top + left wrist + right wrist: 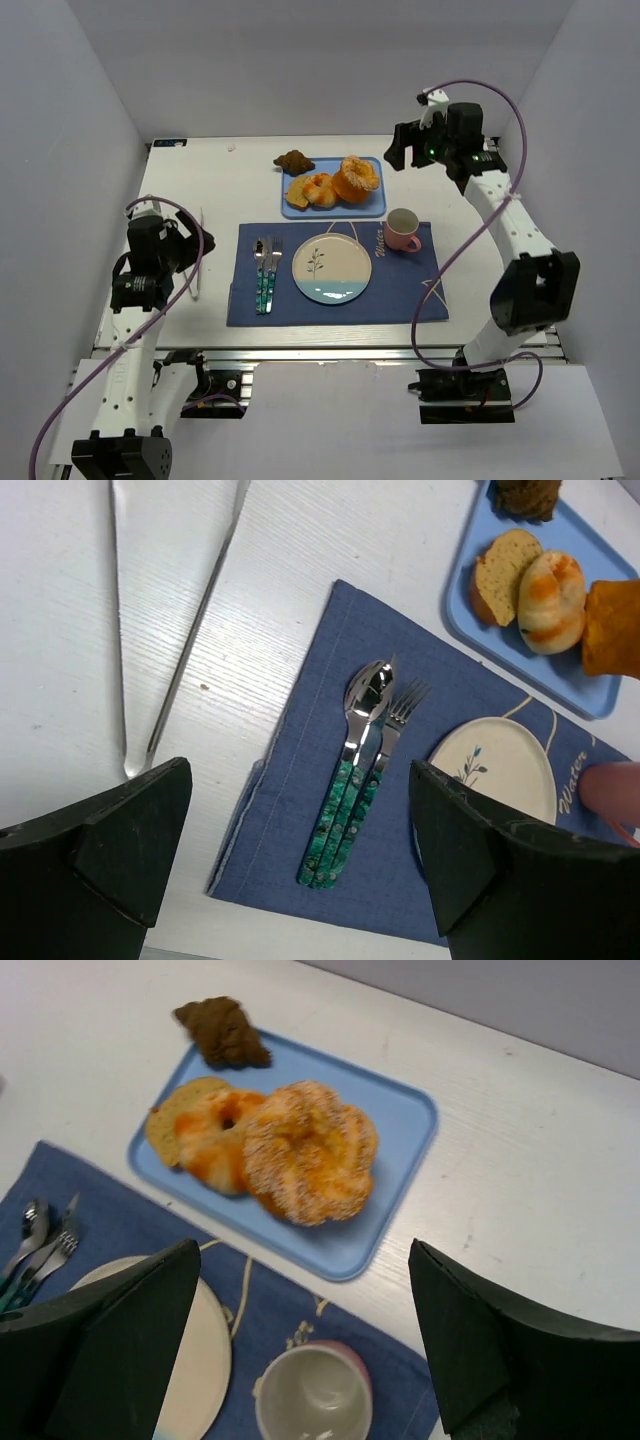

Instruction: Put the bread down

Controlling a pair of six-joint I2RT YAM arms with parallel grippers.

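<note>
The bread (pixel 310 1150), likely light and squashy, lies on the tray (pixel 402 1122) near the right gripper (pixel 305 1345), open and empty like the left gripper (pixel 300 865); a gentle pinch across its ring should hold.

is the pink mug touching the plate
Apart. The top view shows a strip of blue placemat between the pink mug and the plate.

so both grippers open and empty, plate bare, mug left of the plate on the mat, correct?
No: the mug stands to the right of the plate on the mat, as the top external view shows. The rest holds: the left gripper and the right gripper are open and empty, and the plate is bare.
</note>
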